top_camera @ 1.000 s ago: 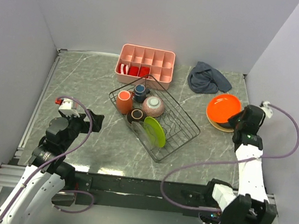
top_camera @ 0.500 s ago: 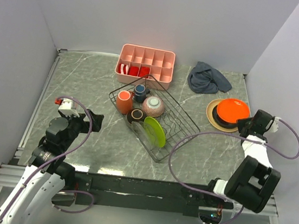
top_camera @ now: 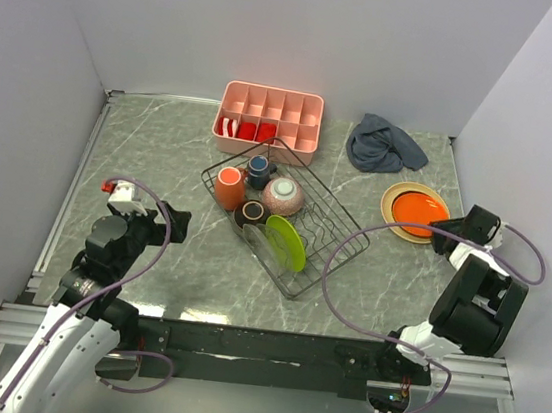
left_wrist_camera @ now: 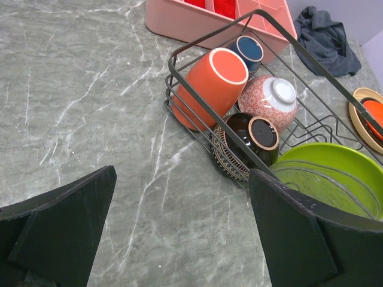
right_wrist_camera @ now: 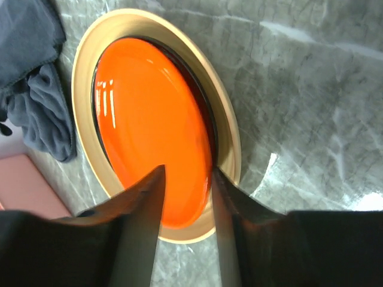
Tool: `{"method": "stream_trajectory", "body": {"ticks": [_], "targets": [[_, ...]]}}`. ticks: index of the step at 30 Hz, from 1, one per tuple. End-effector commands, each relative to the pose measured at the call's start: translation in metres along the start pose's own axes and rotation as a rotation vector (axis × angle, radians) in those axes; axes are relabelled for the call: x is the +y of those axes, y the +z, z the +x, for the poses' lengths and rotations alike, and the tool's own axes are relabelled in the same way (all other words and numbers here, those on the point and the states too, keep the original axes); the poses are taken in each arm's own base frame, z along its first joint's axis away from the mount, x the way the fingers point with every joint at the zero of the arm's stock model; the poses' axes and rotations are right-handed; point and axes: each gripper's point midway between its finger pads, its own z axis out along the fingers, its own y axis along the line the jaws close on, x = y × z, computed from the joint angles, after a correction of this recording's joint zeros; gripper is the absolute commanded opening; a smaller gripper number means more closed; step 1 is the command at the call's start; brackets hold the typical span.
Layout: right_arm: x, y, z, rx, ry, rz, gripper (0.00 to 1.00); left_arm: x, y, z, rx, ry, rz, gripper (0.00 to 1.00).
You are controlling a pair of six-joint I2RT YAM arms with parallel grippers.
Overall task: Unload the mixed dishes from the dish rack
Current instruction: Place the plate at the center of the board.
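Note:
The black wire dish rack (top_camera: 339, 229) stands mid-table. It holds an orange mug (top_camera: 227, 187), a small dark-blue cup (top_camera: 258, 171), a pinkish speckled bowl (top_camera: 283, 196), a dark-brown bowl (top_camera: 251, 215) and an upright lime green plate (top_camera: 286, 242). At the right, the orange-red plate (top_camera: 419, 210) rests on a black plate on the tan plate (top_camera: 390, 202). My right gripper (right_wrist_camera: 187, 170) is opening at the orange-red plate's near rim (right_wrist_camera: 149, 119), one finger above it and one under. My left gripper (left_wrist_camera: 182, 173) is open and empty, left of the rack over bare table.
A pink compartment tray (top_camera: 270, 91) with red-white items stands behind the rack. A dark grey cloth (top_camera: 384, 144) lies at the back right, just beyond the plates. White walls close in the left, back and right sides.
My right gripper has lowered the orange-red plate onto the black plate, and the right arm has folded back. The left arm has not moved.

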Motion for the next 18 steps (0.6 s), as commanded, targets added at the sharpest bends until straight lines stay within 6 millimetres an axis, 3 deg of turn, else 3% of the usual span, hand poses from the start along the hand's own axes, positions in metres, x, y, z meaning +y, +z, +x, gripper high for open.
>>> {"method": "stream_trajectory", "body": {"ticks": [1, 6, 8, 13, 18], "targets": [[0.021, -0.008, -0.019, -0.037, -0.038, -0.042, 0.53, -0.01, -0.002, -0.024, -0.054, 0.015, 0.026, 0.99], [0.019, -0.026, -0.023, -0.062, -0.088, -0.022, 0.66, -0.013, -0.001, -0.021, -0.041, 0.016, 0.039, 0.99], [0.02, -0.033, -0.023, -0.064, -0.098, -0.026, 0.76, -0.014, 0.0, -0.022, -0.042, 0.018, 0.046, 0.99], [0.039, -0.058, -0.023, -0.085, -0.159, -0.076, 0.93, -0.017, 0.001, -0.02, -0.033, 0.02, 0.062, 1.0], [0.064, -0.089, -0.019, -0.125, -0.258, -0.154, 0.98, -0.019, 0.001, -0.019, -0.026, 0.019, 0.078, 0.99]]}}
